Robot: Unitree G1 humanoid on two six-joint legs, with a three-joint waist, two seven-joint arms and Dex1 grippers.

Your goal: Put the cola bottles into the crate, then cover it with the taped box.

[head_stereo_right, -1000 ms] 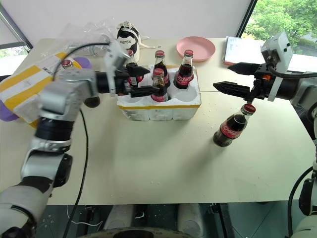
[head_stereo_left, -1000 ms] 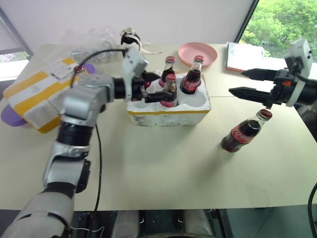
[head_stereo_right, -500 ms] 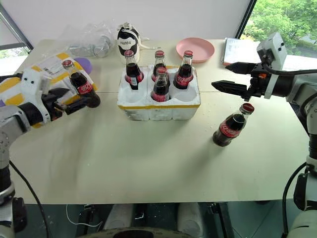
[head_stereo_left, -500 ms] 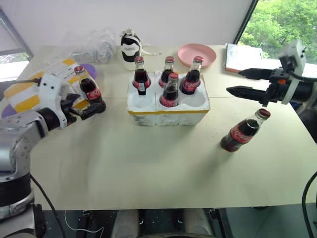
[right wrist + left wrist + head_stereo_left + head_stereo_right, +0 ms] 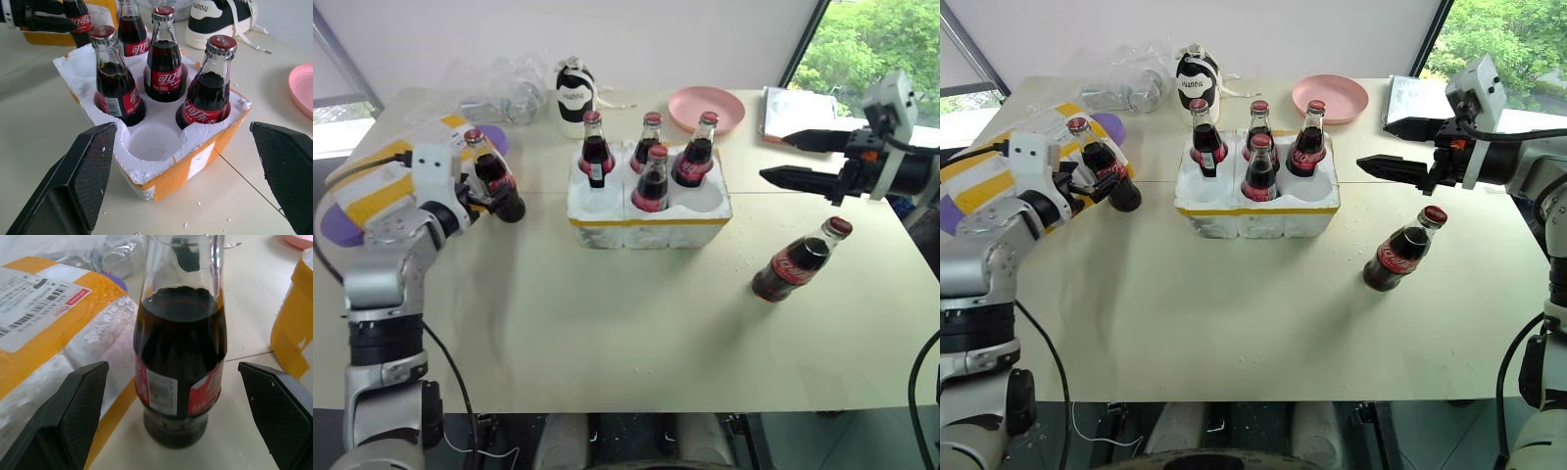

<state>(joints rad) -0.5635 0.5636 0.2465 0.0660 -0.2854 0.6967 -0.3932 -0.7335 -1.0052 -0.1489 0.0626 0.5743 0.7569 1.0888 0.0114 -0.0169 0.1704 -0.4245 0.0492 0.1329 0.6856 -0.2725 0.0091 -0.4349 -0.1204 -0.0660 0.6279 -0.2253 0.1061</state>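
While four cola bottles stand seated in the crate (image 5: 649, 201), two of its six holes remain empty, so the loading step looks about two thirds done. Left of the crate, the left gripper (image 5: 487, 199) has its fingers spread wide on either side of a fifth bottle (image 5: 492, 176), which stands upright on the table (image 5: 607, 313) just beside the taped box (image 5: 386, 181); the left wrist view shows clear gaps between pads and glass, so nothing is gripped yet (the stance reads as lining up for a pinch around the bottle's body). Right of the crate, the sixth bottle (image 5: 798, 259) stands leaning a little, and above it the right gripper (image 5: 793, 162) hangs with its jaws wide and empty, pointing toward the crate. The taped box lies well left of the crate, untouched, presumably waiting until all six holes are filled.
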